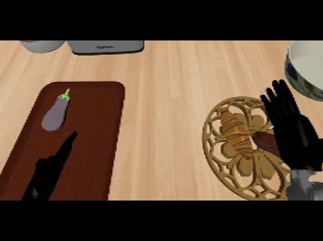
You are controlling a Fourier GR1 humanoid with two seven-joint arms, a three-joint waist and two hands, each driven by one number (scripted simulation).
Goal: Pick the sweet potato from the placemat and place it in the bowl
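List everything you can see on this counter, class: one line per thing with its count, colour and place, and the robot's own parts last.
placemat: 1, dark brown, left.
aubergine: 1, purple, green stem, on the placemat.
trivet: 1, golden openwork, right.
sweet potato: 1, dark reddish-brown, on the trivet.
bowl: 1, pale, top right.
grey appliance: 1, top edge.
white container: 1, top left.
left hand: 1, black, over the placemat.
right hand: 1, black, fingers straight, beside the sweet potato.

The light wooden counter (167,94) carries a dark brown rectangular placemat (87,141) at left, a round gold openwork placemat (223,155) at right, a bowl (317,68) at far right, and two grey-white objects at the far edge (107,46).
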